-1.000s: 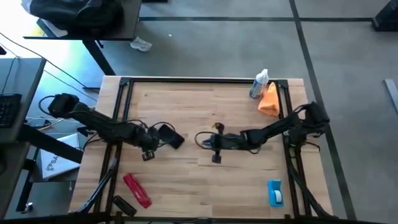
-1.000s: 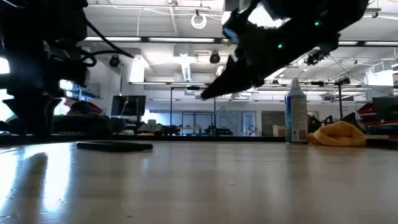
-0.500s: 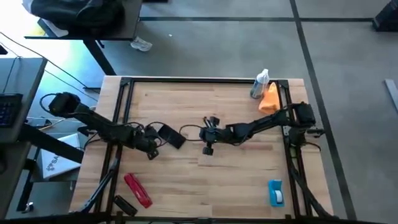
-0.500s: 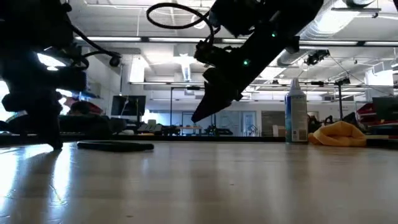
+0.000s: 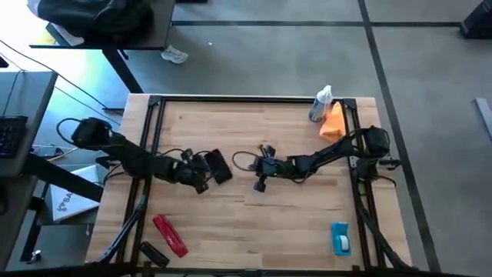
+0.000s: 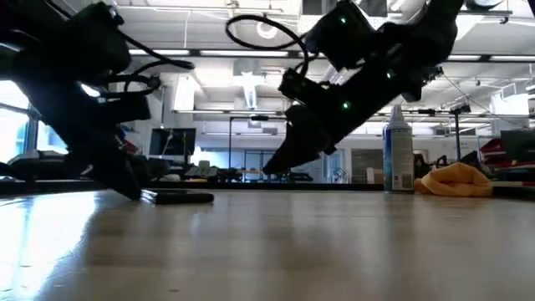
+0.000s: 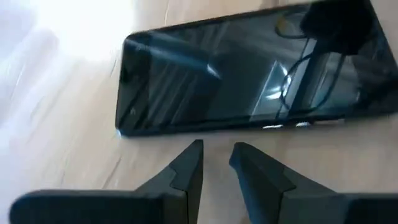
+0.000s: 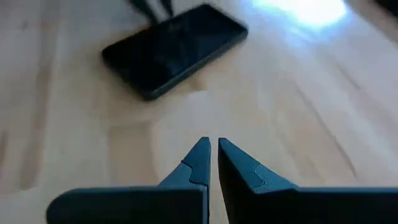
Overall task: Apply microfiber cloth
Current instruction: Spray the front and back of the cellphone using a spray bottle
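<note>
I have the left gripper (image 5: 201,178) low at the tabletop's (image 5: 254,223) middle, fingers nearly together and holding nothing, just beside a black smartphone (image 5: 219,166). My right gripper (image 5: 260,171) hovers near the phone's other side, fingers almost touching, empty. The microfiber cloth (image 5: 334,122) sits bunched at the far right corner, beside a spray bottle (image 5: 320,104).

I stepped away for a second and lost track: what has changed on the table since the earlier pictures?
The left claw slid toward the table's middle, up to the black phone, which shifted the same way. The right claw swung toward the phone, then eased back; it hangs above the wood, nearly shut and empty. The microfiber cloth, spray bottle, red object and blue-and-white item stayed put.
</note>
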Tool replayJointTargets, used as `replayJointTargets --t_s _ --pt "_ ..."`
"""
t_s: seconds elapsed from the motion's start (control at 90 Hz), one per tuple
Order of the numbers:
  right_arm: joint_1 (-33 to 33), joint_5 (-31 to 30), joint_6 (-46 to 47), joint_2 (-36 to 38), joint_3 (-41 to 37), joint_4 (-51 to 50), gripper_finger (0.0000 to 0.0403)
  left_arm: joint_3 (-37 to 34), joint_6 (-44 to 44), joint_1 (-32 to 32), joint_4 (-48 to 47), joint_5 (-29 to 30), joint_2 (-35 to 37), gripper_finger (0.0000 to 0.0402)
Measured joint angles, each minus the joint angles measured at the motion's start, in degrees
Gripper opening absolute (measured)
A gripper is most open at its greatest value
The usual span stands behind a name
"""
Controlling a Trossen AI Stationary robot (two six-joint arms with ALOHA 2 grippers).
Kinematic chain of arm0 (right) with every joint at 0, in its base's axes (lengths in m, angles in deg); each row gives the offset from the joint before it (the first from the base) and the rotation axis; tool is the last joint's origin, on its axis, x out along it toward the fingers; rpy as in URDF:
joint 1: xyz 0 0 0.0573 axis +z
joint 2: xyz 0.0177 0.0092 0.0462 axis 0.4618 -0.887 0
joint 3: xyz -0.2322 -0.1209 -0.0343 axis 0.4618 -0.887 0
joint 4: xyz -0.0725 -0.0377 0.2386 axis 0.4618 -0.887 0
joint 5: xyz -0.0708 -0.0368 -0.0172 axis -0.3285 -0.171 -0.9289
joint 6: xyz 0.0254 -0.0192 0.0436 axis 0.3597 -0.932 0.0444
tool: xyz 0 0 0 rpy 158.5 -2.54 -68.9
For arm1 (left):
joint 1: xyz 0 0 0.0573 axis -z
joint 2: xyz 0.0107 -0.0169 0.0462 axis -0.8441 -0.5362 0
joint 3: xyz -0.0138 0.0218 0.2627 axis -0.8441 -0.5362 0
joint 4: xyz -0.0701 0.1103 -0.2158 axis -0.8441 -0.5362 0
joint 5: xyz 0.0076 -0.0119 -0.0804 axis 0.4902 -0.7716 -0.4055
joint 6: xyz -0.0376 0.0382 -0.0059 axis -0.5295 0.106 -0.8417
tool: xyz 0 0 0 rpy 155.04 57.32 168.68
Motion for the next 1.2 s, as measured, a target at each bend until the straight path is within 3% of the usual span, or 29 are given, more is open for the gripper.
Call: replayJointTargets --t_s 0.156,0.278,0.5,0.644,0.867,1.033,1.2 --pt "-1.15 1.93 1.98 0.00 -0.75 0.45 0.0000 0.08 4.37 -4.28 11.72 0.23 -2.70 0.0078" --pt "-0.73 2.54 1.92 0.00 -0.76 -0.57 0.0000 0.08 10.96 -6.63 16.93 -3.67 -3.57 0.0078" --pt "1.33 2.59 2.58 0.00 -0.78 -7.11 0.0000 0.08 12.40 -6.71 9.37 -12.17 3.24 0.0078" --pt "3.36 2.61 4.32 0.01 -0.78 -8.80 0.0000 0.08 13.95 -4.69 6.67 -12.85 9.02 0.0078" --pt "7.68 2.71 -6.98 0.02 -0.78 -1.24 0.0000 0.12 17.12 -3.76 2.76 -6.07 11.37 0.0078" --pt "7.80 2.66 -14.41 -1.24 -0.77 4.79 0.0006 0.12 19.17 -2.42 3.27 -4.78 7.94 0.0078" --pt "5.50 4.04 -18.13 -5.50 -0.76 12.96 0.0032 0.08 22.36 0.06 3.77 1.54 3.63 0.0078"
